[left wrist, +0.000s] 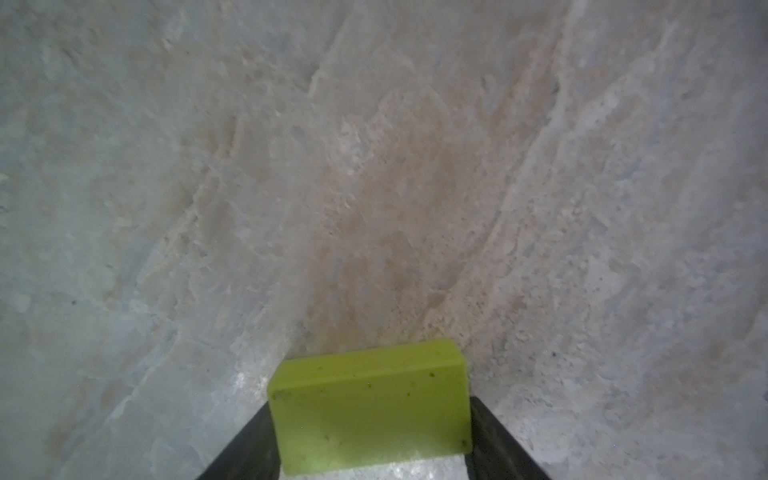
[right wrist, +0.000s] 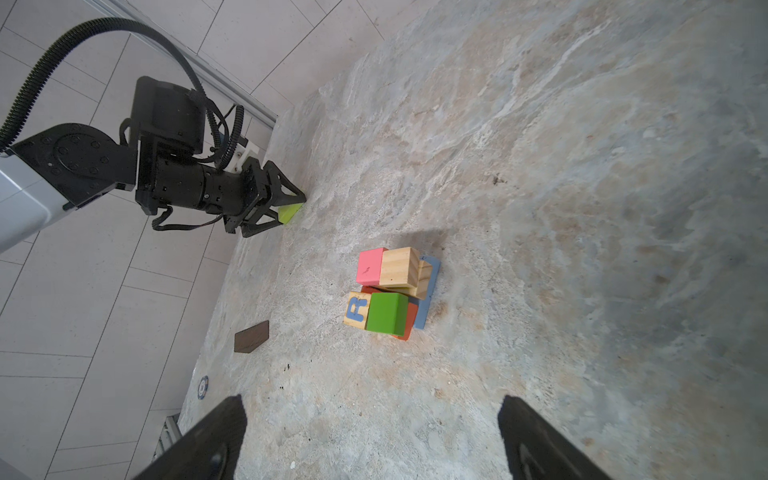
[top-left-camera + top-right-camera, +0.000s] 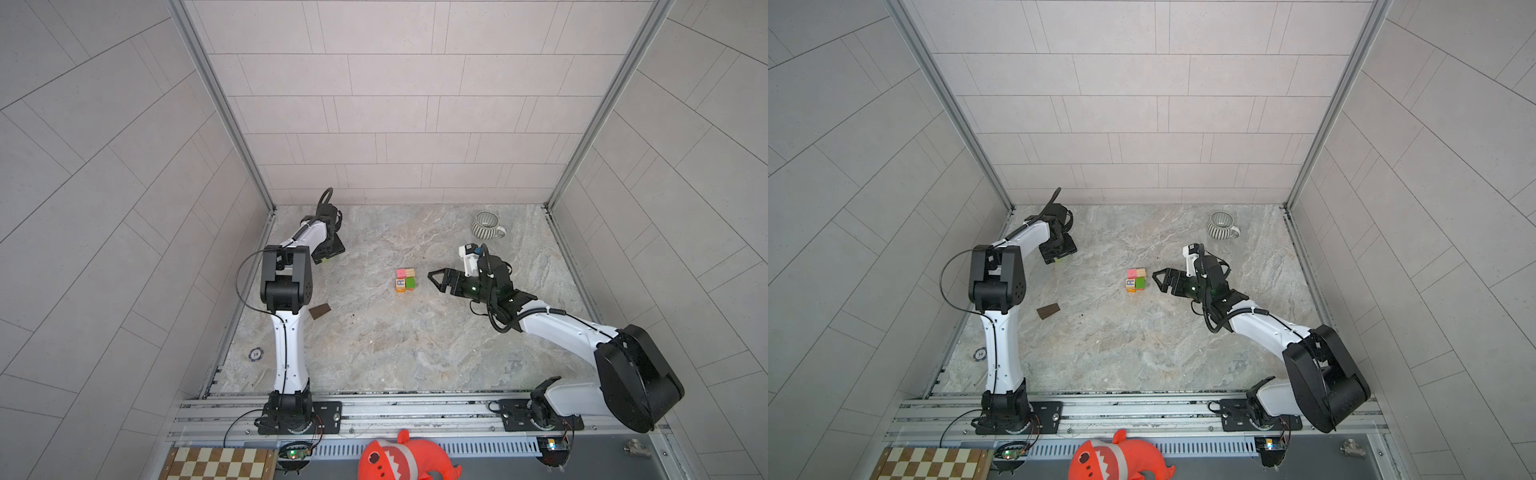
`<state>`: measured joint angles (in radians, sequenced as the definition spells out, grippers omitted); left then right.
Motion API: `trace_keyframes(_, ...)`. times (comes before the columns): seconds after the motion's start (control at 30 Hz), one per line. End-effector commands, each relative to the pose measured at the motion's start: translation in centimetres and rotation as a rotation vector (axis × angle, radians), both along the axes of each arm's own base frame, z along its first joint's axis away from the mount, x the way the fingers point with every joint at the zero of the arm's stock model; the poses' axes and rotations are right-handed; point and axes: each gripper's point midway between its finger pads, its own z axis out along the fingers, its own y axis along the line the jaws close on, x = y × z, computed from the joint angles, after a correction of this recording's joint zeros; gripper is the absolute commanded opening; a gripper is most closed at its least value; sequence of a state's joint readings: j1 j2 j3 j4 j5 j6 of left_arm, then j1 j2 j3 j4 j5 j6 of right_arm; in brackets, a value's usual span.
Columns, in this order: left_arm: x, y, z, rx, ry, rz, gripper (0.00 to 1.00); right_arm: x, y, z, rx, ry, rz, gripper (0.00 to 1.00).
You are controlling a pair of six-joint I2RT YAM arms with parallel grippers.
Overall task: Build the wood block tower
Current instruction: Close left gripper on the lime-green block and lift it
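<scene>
The tower [image 2: 390, 291] stands in the middle of the tabletop [image 3: 395, 353]. It is low. A pink block [image 2: 371, 266], a tan block [image 2: 400, 266], an R block [image 2: 356, 309] and a green block [image 2: 386, 312] sit close together on top. Under them are an orange piece [image 2: 410, 320] and a blue piece [image 2: 428, 291], which I think make a wide, steady floor.

Far from the tower, by the wall, the left pincer [image 2: 291, 210] pinches a lime block [image 1: 370, 407], one finger pressed on each end. Held like that, its broad side can go flat on the tower, so I think it is the next block. It seems to rest on the tabletop, but its bottom is hidden.

The right pincer [image 3: 435, 281] is just beside the tower, pointing at it, wide open and empty. It may be waiting there, out of the way.

A brown block [image 2: 251, 336] lies flat, well apart from the tower, not used yet. A mug [image 3: 487, 226] stands far behind the tower.

In both top views the left pincer hides nearly all of the lime block. The top blocks cover most of the orange and blue pieces, so their shape is hard to tell.
</scene>
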<state>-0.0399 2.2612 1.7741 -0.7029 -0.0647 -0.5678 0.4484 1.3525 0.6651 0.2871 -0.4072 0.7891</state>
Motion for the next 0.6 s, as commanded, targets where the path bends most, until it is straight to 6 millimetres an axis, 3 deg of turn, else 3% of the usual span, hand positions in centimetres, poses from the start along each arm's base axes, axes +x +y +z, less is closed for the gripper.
trace_keyframes(0.0,-0.9,0.2,-1.1,0.021,0.044,0.018,0.52,0.2,0.1,-0.1,0.020,0.007,-0.005,0.96)
trace_keyframes(0.17,-1.4,0.1,-0.2,0.018,0.054,0.004,0.42,0.4,0.0,-0.6,0.009,0.012,-0.004,0.95)
trace_keyframes(0.33,-2.7,-1.7,2.7,0.016,0.051,-0.056,0.40,0.5,-0.5,-0.9,-0.024,0.020,-0.009,0.94)
trace_keyframes(0.57,-5.3,-7.6,8.6,-0.006,-0.023,-0.218,0.40,-1.1,-3.3,-0.7,-0.123,0.077,-0.017,0.93)
